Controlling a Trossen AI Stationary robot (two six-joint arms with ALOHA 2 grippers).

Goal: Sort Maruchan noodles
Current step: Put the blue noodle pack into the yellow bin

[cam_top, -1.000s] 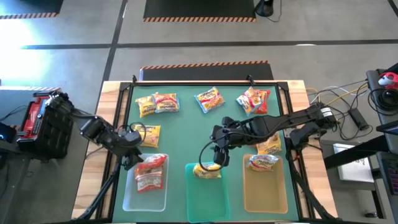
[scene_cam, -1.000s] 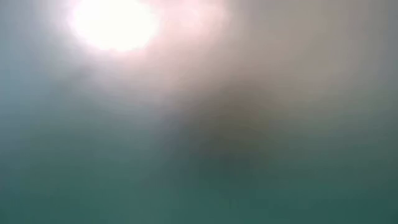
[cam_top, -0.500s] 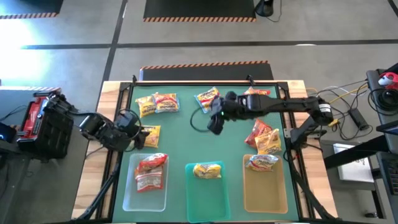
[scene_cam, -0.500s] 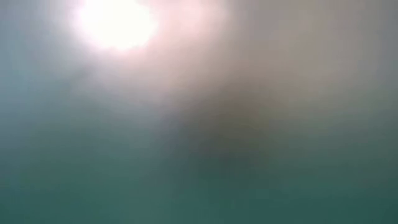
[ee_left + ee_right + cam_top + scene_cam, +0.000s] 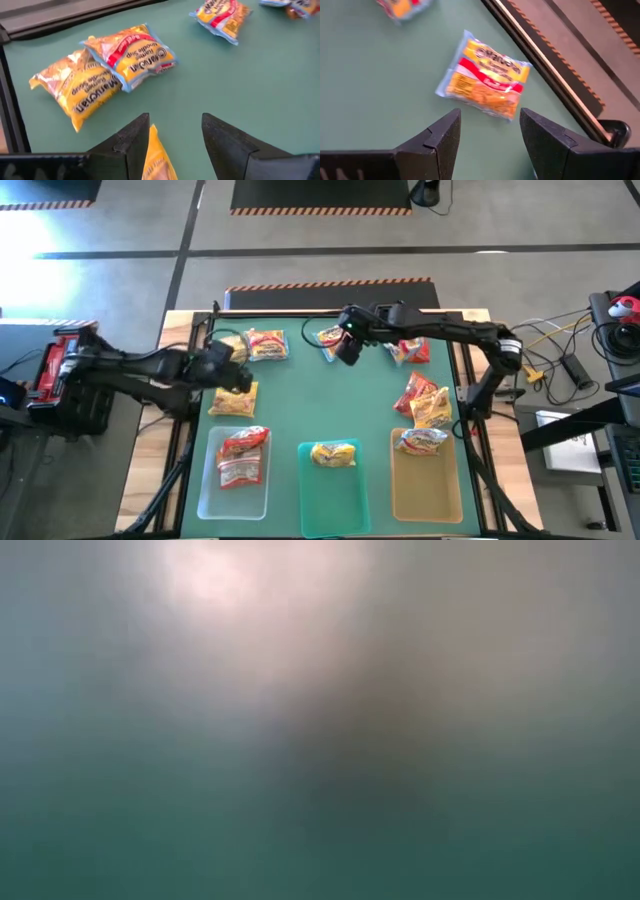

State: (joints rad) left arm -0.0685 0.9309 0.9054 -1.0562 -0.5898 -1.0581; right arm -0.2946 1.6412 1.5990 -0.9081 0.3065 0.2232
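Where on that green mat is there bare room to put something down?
The widest bare patch is the mat's middle, between the far row of packets and the three trays. The teal tray and amber tray have room in their near halves. It is crowded along the far edge and near the red packets on the right.

We count 12 noodle packets on the green mat in the high view: 8 lie loose on the mat, 2 in the clear tray, 1 in the teal tray and 1 in the amber tray. That makes 3 trays. We also see 2 arms, each with 1 gripper: the left gripper and the right gripper.
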